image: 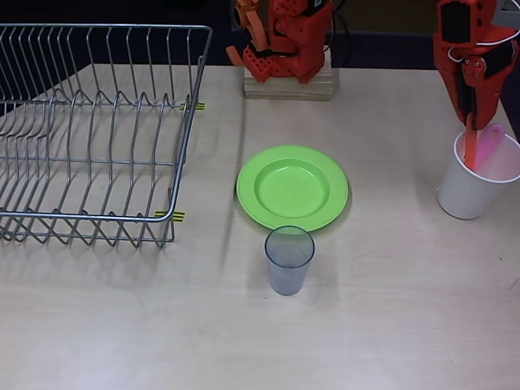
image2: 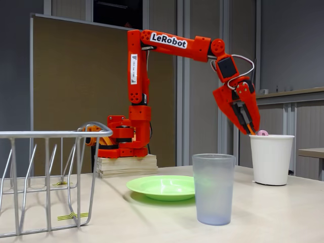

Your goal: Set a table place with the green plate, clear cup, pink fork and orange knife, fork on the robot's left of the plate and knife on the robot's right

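Observation:
The green plate (image: 292, 188) (image2: 162, 186) lies bare in the middle of the table. Just in front of it the clear cup (image: 288, 260) (image2: 213, 190) stands upright. At the right, a white cup (image: 467, 195) (image2: 271, 159) holds the pink fork (image: 490, 146) (image2: 262, 132) and the orange knife (image: 470, 150) (image2: 251, 131), both standing on end. My gripper (image: 470, 122) (image2: 249, 127) points down over that cup's rim. Its fingertips are closed together on the top of the orange knife, which still reaches down inside the cup.
A wire dish rack (image: 89, 138) (image2: 45, 177) takes up the left part of the table. The arm's wooden base block (image: 288, 81) (image2: 126, 164) sits at the far edge behind the plate. Bare tabletop lies on both sides of the plate.

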{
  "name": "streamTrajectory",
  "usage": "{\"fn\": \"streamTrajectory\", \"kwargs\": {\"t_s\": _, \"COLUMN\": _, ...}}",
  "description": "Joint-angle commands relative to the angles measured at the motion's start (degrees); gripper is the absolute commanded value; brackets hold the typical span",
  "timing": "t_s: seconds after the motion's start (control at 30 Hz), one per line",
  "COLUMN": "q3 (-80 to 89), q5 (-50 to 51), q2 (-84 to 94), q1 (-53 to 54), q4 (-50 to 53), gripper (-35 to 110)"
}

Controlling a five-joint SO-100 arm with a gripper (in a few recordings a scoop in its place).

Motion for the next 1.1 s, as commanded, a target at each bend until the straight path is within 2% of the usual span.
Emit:
{"fn": "streamTrajectory", "kwargs": {"t_s": 0.0, "q3": -2.8, "q5": 0.4, "q2": 2.7, "q1": -0.5, "q4": 3.7, "gripper": 0}}
{"fn": "streamTrajectory", "kwargs": {"t_s": 0.77, "q3": -33.4, "q5": -2.8, "q2": 5.4, "q1": -0.6, "q4": 32.2, "gripper": 0}}
{"fn": "streamTrajectory", "kwargs": {"t_s": 0.9, "q3": -33.3, "q5": -7.5, "q2": 9.3, "q1": 2.3, "q4": 33.0, "gripper": 0}}
{"fn": "streamTrajectory", "kwargs": {"t_s": 1.07, "q3": -27.8, "q5": -19.2, "q2": 16.6, "q1": 11.3, "q4": 30.6, "gripper": 0}}
